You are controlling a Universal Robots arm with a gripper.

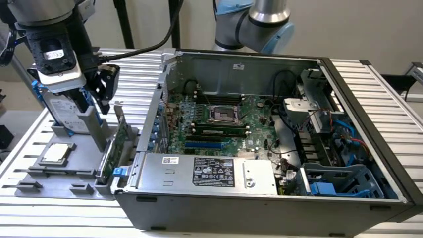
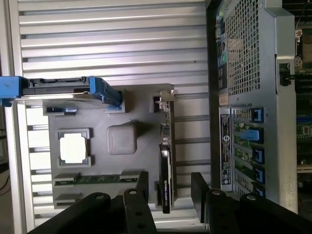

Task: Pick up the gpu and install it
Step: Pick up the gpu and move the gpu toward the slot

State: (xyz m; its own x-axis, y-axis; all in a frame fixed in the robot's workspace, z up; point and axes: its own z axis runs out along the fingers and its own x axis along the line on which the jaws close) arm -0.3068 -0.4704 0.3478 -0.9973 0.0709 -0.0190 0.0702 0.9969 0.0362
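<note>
The gripper (image 2: pixel 170 186) hangs wide open and empty over the graphics card (image 2: pixel 165 161), which stands on edge in the gray holder (image 2: pixel 136 109) beside the computer case (image 1: pixel 264 210), its long edge running between the 2 fingers (image 2: pixel 143 184), touching neither.

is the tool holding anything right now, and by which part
Nothing is held. The tool is open and poised over the gpu, which stands on edge in the gray holder.
</note>
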